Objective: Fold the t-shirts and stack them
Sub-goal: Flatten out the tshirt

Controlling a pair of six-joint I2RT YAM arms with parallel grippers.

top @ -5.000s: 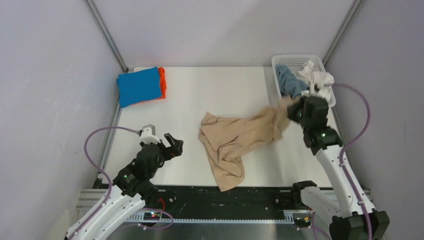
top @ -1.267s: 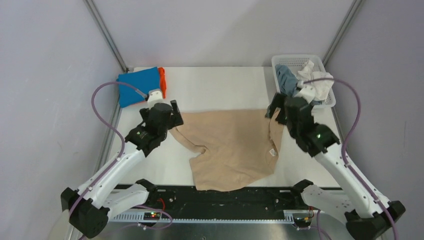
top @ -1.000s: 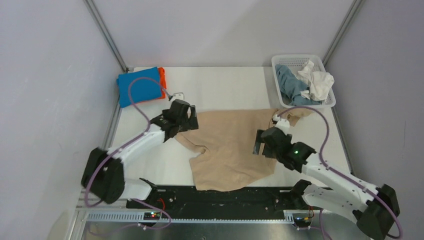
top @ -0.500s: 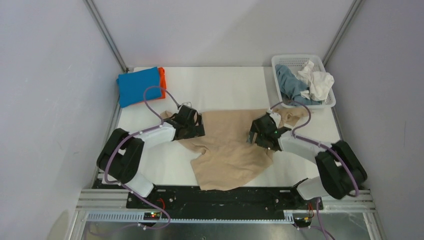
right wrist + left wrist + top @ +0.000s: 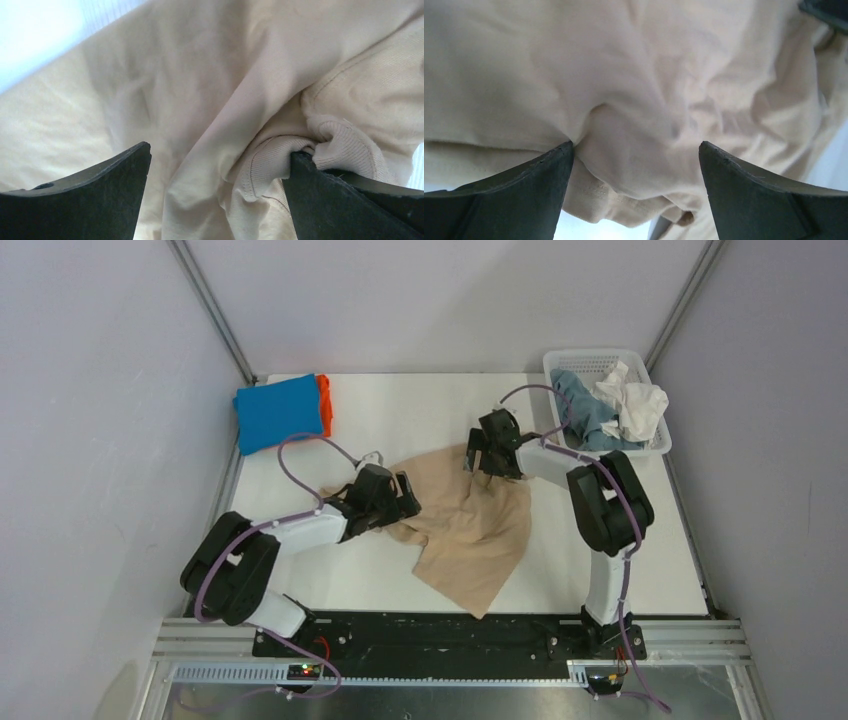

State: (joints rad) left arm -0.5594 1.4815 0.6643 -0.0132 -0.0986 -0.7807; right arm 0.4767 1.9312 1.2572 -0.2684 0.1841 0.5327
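Both grippers wide open on the bunched beige tee

Our left gripper (image 5: pixel 403 499) and right gripper (image 5: pixel 481 461) stand with jaws spread wide, pressing into cloth but pinching none. A second ago the beige t-shirt (image 5: pixel 472 532) lay broad across mid-table; now it sits narrower and rumpled between them. We judge it needs flattening again before folding, while the folded blue t-shirt (image 5: pixel 278 412) waits far left.

White tabletop (image 5: pixel 430 410) between pale lilac walls (image 5: pixel 100 390), aluminium corner posts (image 5: pixel 215 315) behind.
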